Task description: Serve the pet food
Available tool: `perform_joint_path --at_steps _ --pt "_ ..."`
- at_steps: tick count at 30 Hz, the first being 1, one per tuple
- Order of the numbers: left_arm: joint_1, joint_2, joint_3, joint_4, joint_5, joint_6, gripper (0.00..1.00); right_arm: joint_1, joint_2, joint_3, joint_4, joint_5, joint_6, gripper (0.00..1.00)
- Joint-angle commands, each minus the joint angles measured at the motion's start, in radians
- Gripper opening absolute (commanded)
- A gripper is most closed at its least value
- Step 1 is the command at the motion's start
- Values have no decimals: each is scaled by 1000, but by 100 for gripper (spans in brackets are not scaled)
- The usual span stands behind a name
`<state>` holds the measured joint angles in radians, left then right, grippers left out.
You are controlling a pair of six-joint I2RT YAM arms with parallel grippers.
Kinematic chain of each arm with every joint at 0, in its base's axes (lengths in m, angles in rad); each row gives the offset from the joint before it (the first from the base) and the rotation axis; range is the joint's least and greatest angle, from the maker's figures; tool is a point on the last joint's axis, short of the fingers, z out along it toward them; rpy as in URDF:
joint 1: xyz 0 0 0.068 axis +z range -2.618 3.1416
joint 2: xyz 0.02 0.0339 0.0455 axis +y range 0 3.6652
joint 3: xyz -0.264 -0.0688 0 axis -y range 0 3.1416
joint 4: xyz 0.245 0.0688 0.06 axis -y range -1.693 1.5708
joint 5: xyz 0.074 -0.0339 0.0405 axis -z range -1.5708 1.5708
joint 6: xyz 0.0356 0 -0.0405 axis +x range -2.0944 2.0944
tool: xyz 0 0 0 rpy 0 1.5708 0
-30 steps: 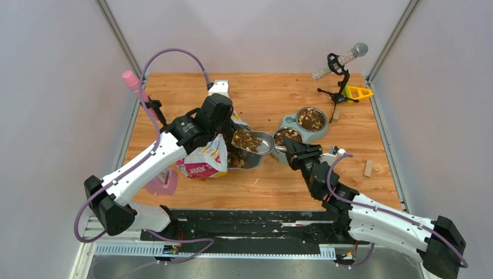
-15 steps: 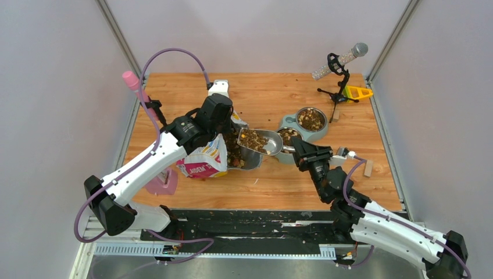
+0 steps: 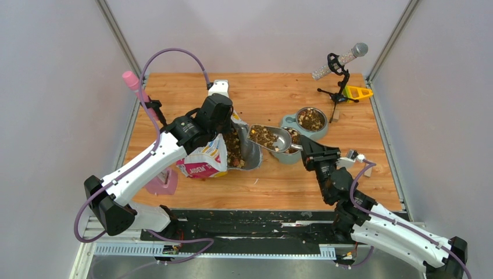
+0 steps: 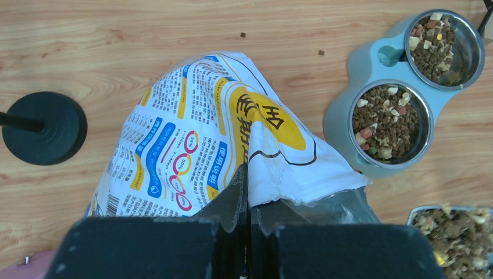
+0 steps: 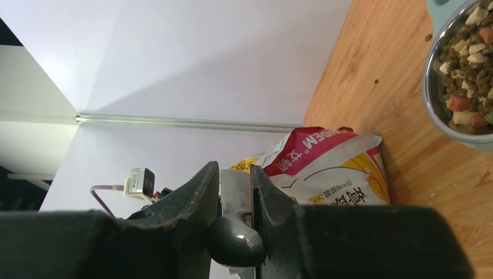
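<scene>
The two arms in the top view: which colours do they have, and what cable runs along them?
Both have white shells with black joints and bases. A thin purple cable runs outside each: long loops on the left arm, shorter ones on the right arm. The left gripper and the right gripper are black, with tapering fingers.

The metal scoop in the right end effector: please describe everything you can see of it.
The shiny grey metal scoop has a deep, rounded pan and a dull handle. The pan is heaped with brown and tan kibble, bare only near the handle. The right end effector is shut on the handle, pan pointing towards the opened colourful bag. In the top view it hangs between the bag mouth and the grey-blue double-bowl feeder, overlapping the nearer bowl. Nothing else seems to touch it.
</scene>
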<state>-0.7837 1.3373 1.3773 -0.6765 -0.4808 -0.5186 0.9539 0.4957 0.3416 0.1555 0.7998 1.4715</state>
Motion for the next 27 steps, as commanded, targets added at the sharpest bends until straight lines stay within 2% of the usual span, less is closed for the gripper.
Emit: perform_joint_path --at_steps 1,9,21,27 --pt "-2 -36 50 95 -34 -9 0 -3 -4 83 29 97 -20 0" --pt "-2 -40 48 93 -29 -8 0 -74 44 110 17 187 -25 0" --pt "-2 -83 20 101 -32 -5 0 -443 224 137 -5 127 21 0" --pt "-2 -89 11 113 -31 5 0 -601 301 143 -13 95 -14 0"
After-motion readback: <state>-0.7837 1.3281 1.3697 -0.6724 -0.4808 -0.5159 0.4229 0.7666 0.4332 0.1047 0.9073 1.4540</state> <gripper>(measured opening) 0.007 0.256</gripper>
